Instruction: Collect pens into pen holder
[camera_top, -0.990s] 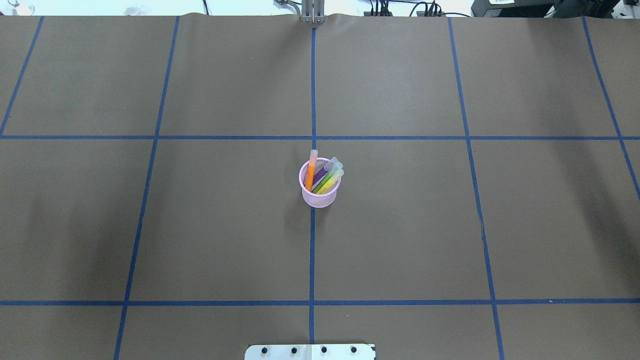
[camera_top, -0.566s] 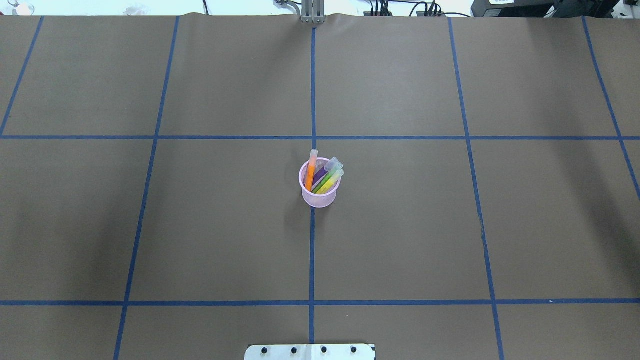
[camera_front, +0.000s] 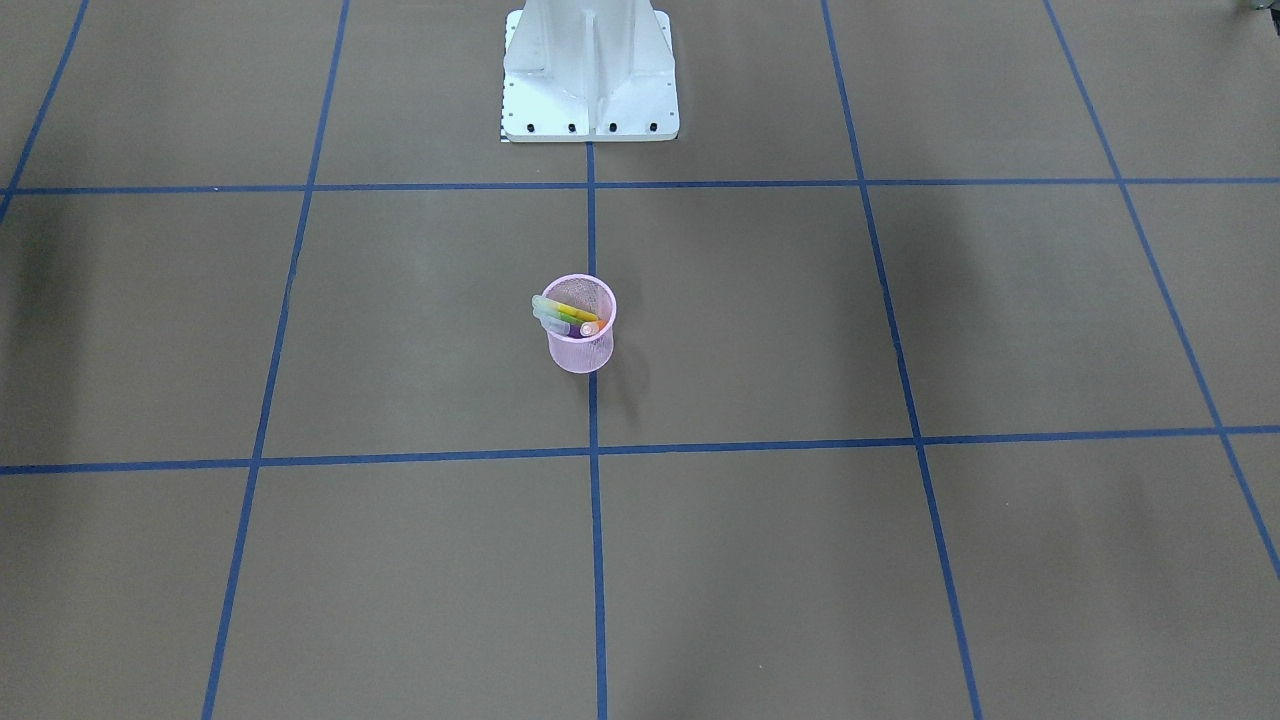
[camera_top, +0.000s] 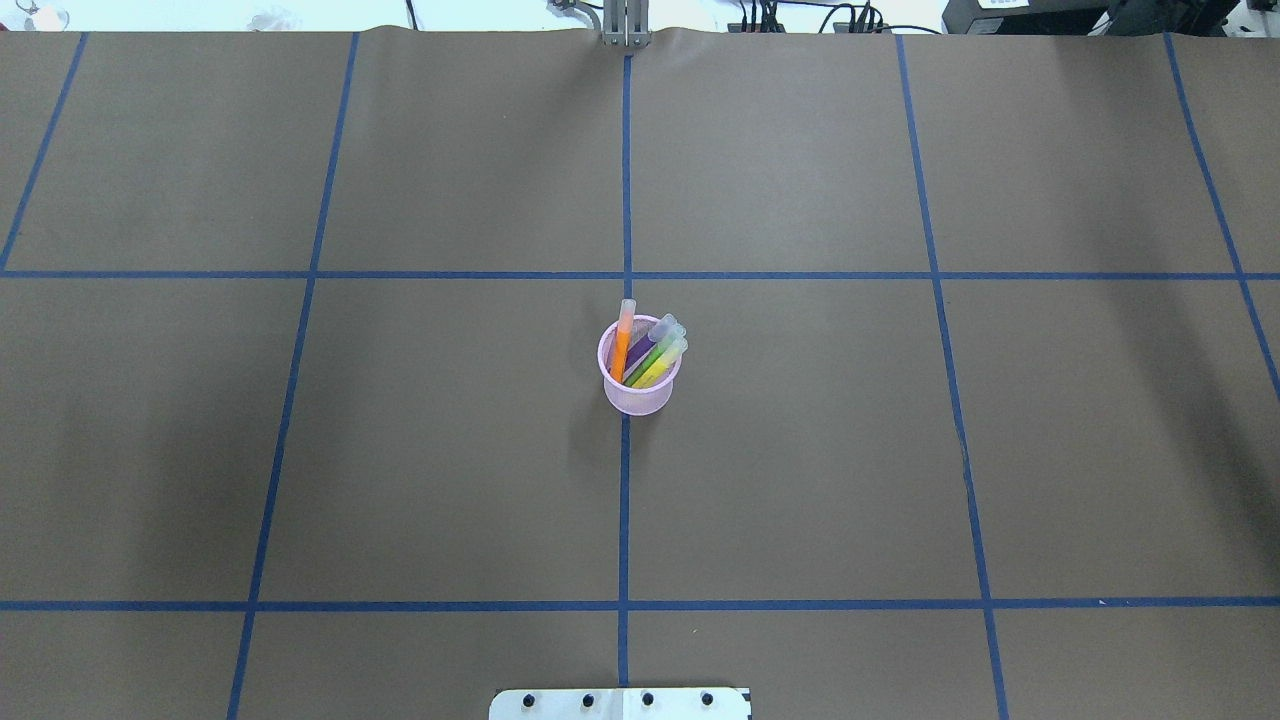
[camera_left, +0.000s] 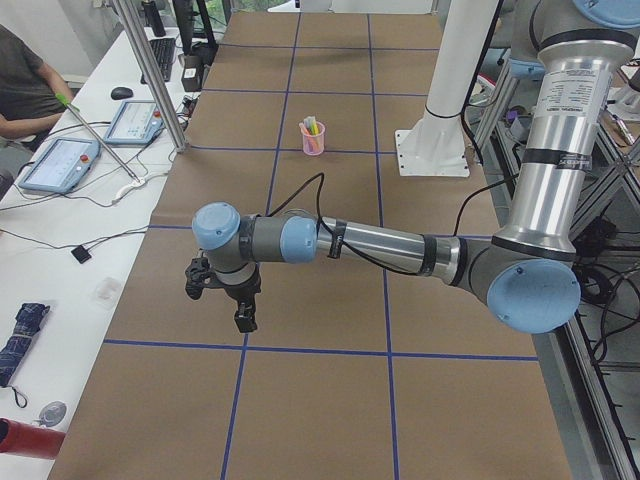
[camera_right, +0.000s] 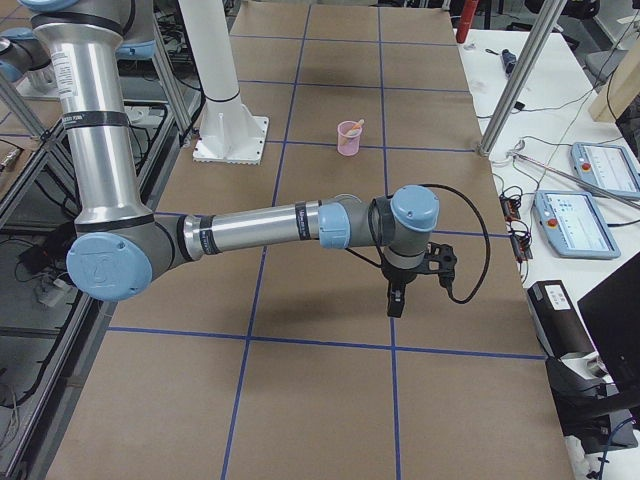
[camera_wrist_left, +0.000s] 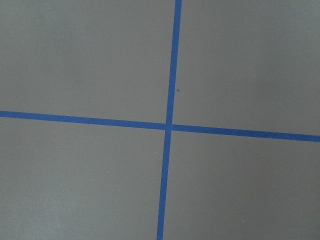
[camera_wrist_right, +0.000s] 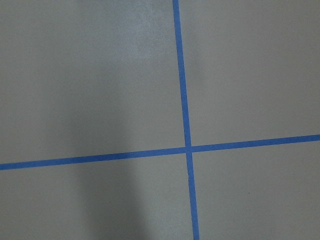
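- Overhead view, compared with the two earlier pictures: no change found. The pen holder (camera_top: 638, 392) sits at the same spot, centre of frame, on the middle vertical line of blue tape (camera_top: 624, 500) and just below the upper horizontal line.
- The pens (camera_top: 652, 355) lie as before: the orange pen (camera_top: 621, 352) stands near upright at the left of the mouth, while the purple, green and yellow ones lean together toward the upper right, pale caps over the rim.
- No pen shows loose on the table (camera_top: 400, 450) in the overhead or front-facing view. Front-facing view agrees: holder upright at centre frame, below the white robot base (camera_front: 590, 70).
- Left gripper (camera_left: 243, 322): seen only in the left side view, lower left of centre, pointing down over the table, well apart from the holder. Apart or together: cannot tell.
- Right gripper (camera_right: 394, 308): seen only in the right side view, right of centre, likewise pointing down and far from the holder. Cannot tell either.
- Both wrist views show only table and a tape crossing; nothing carried is visible.
- Judgement: collection looks complete, with four pens in and both arms parked away.
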